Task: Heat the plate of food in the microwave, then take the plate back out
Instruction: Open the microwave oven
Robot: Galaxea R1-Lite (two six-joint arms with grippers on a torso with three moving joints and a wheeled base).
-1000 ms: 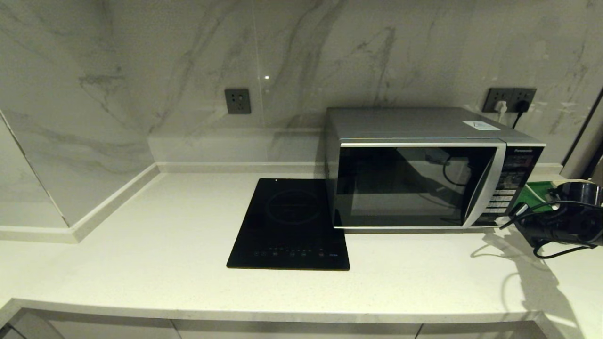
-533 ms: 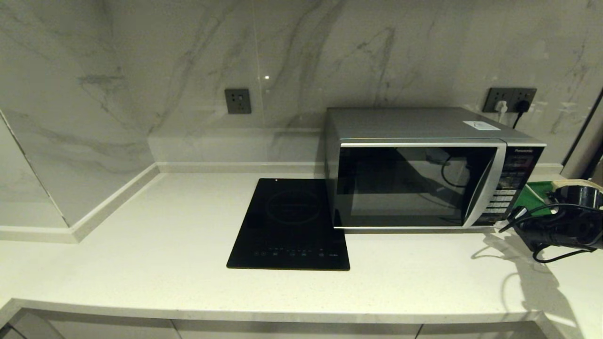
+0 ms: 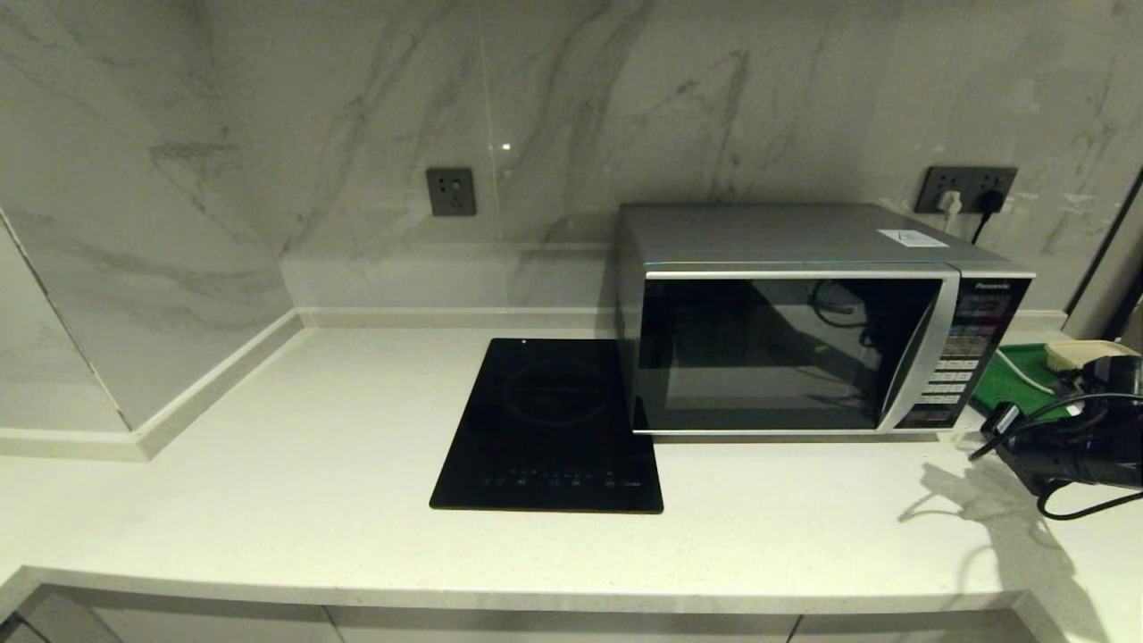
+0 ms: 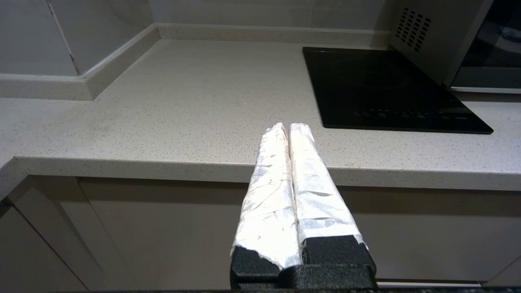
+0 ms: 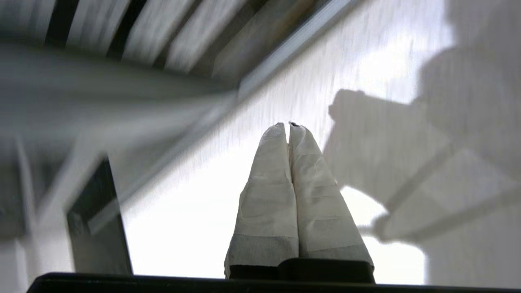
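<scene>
The silver-grey microwave stands at the back right of the counter with its dark door closed; its vented side shows in the left wrist view. To its right, a pale shallow rim lies on a green tray, half hidden by my right arm; no fries show, so I cannot tell whether it is the plate of food. My right gripper is shut and empty above the counter, right of the microwave's button panel. My left gripper is shut and empty, raised above counter height before the counter's front edge.
A flat black glass cooktop lies left of the microwave. The green tray sits beside the microwave's right side. Black cables loop from my right arm. Marble walls close in the back and left.
My right arm has drawn back to the right, away from the microwave's button panel, uncovering more of the green tray and the pale rim. The microwave door stays closed.
</scene>
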